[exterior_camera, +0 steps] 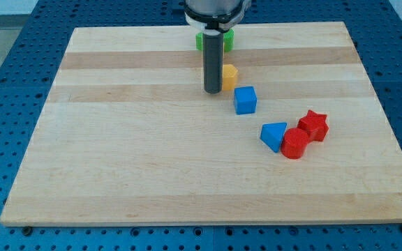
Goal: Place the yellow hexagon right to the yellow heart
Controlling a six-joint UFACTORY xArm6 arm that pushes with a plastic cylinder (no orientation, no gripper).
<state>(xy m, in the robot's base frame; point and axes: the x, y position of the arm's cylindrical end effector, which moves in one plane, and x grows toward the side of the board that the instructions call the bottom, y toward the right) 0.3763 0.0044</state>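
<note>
A yellow block [229, 74], likely the hexagon, lies near the view's top centre, partly hidden behind my rod. My tip [212, 91] rests on the board just left of it, touching or almost touching its left side. A sliver of a second yellow block, perhaps the heart, shows behind my rod, up by the green. A green block [226, 38] sits above the yellow one, largely hidden by the arm.
A blue cube [245, 100] lies just below and right of the yellow block. A blue triangular block [274, 135], a red cylinder [295, 143] and a red star [315, 125] cluster at the right. The wooden board [117, 153] lies on a blue perforated table.
</note>
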